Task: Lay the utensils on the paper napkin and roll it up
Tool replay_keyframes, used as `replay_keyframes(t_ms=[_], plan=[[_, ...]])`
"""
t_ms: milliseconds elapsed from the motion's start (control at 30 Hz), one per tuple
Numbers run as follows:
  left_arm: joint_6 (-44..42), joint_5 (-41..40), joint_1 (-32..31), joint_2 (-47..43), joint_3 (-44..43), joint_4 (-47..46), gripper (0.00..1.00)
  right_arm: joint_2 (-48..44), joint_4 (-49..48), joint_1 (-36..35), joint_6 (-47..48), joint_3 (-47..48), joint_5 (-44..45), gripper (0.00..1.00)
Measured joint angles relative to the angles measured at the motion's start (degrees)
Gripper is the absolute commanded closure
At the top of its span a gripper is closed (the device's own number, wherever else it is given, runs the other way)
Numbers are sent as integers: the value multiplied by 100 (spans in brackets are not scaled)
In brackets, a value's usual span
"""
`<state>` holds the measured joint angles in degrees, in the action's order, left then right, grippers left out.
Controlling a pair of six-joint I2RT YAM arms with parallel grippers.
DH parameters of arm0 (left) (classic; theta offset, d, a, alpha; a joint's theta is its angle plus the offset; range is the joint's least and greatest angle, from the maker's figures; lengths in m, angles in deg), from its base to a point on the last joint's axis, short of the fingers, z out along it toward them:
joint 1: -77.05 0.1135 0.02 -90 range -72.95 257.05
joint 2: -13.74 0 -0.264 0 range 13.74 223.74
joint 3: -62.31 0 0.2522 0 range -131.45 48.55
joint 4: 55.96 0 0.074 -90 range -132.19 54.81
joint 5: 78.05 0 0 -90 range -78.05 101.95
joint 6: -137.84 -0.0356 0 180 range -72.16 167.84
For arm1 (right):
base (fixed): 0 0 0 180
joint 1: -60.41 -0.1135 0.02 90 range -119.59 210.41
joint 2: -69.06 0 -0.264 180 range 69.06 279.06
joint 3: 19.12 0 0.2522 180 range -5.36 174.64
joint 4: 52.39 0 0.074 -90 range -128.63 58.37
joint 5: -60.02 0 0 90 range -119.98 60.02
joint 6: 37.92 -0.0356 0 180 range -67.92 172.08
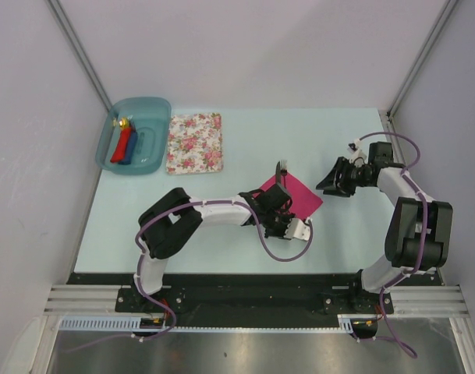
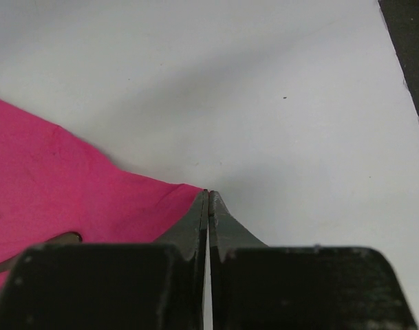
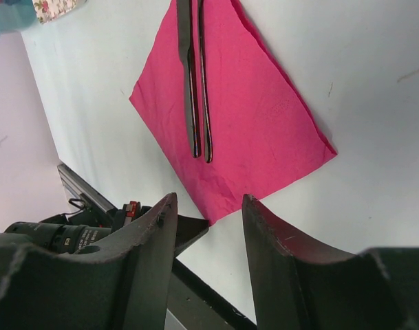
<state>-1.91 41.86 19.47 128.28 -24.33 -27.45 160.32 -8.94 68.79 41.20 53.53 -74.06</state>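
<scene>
Though not yet near finished, looks roughly half done: placing complete, rolling not begun. Across the whole view, the pale table [image 1: 354, 132], with the left arm [image 1: 214, 210] stretched over its middle and the right arm [image 1: 412, 226] bent in from the right edge. At the far left corner, a teal bin [image 1: 155, 117] holding red and blue rolls [image 1: 124, 146], and just beside it a floral cloth [image 1: 194, 142]; no part of this job, well apart from the work. Near the table's centre, the paper napkin [image 1: 303, 196], flat and open, no fold or curl showing. At its near corner, the left gripper [image 2: 208, 203], with jaws pressed tight together and tips right at the corner's point; cannot tell if pinching a sliver of paper or merely touching it. Off to the right of the napkin and clear of it, the right gripper [image 3: 208, 203], with jaws partly open and gripping nothing. On the napkin, the knife [image 3: 190, 82] and the fork [image 3: 204, 96], side by side and nearly touching, laid along the diagonal toward that near corner, stopping about mid-sheet. Left to do, by this reading: bring a corner or edge over the pair, roll across the sheet, keep both utensils from sliding out
</scene>
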Motion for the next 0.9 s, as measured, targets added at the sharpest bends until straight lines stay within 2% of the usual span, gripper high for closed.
replay_keyframes(t_ms=[533,567,667,733,900], plan=[[385,96,-48,-264,144,216,100,-232,-127,0,-98,-247,-46,54],[420,94,-48,-267,144,214,87,-243,-131,0,-103,-258,-46,54],[518,44,-48,-267,144,168,67,-271,-133,0,-107,-289,-44,54],[588,-4,-48,-267,144,96,62,-291,-144,0,-109,-308,-44,54],[645,-151,-50,-264,142,-9,60,-352,-170,0,-109,-356,-44,54]])
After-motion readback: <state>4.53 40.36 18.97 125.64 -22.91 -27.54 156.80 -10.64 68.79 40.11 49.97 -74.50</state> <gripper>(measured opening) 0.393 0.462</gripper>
